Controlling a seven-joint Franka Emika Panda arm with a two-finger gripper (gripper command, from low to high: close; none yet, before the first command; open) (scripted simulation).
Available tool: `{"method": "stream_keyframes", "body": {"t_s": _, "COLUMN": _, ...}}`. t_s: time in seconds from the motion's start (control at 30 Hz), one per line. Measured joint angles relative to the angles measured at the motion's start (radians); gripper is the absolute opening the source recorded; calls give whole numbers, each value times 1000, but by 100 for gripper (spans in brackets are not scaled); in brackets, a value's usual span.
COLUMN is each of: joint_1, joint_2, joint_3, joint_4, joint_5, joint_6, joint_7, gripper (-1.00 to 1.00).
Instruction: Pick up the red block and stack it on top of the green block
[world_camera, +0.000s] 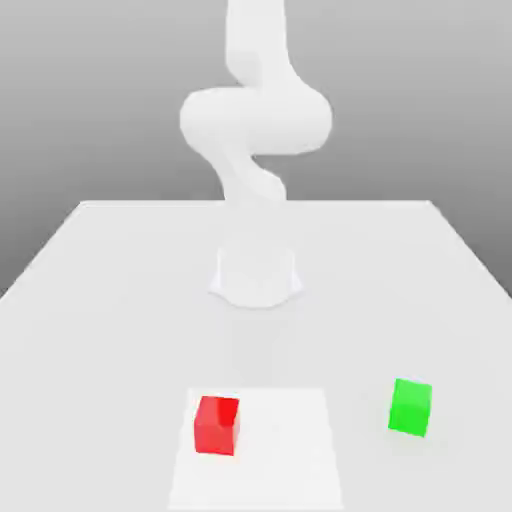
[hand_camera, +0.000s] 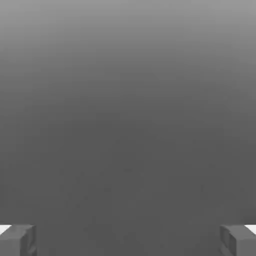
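The red block (world_camera: 216, 424) rests on the white table (world_camera: 110, 300), near the front and a little toward the exterior view's left, on a brighter square patch (world_camera: 290, 450). The green block (world_camera: 410, 407) sits apart from it, toward the exterior view's right, at about the same depth. In the hand view my gripper (hand_camera: 128, 240) is open: its two grey fingertips (hand_camera: 17, 240) stand far apart at the picture's edges, with nothing between them and plain grey background beyond. The white arm (world_camera: 255, 120) rises from its base (world_camera: 256, 275) behind the blocks.
The arm's round base stands at the table's middle, behind both blocks. The table's far edge runs across the back, and its side edges slant outward toward the front.
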Motion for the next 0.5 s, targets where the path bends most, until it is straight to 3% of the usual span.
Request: {"method": "stream_keyframes", "body": {"t_s": 0.5, "joint_1": -44, "joint_2": 553, "joint_3": -40, "joint_4": -279, "joint_5": -12, "joint_6": 308, "joint_7": 2, "gripper": 0}}
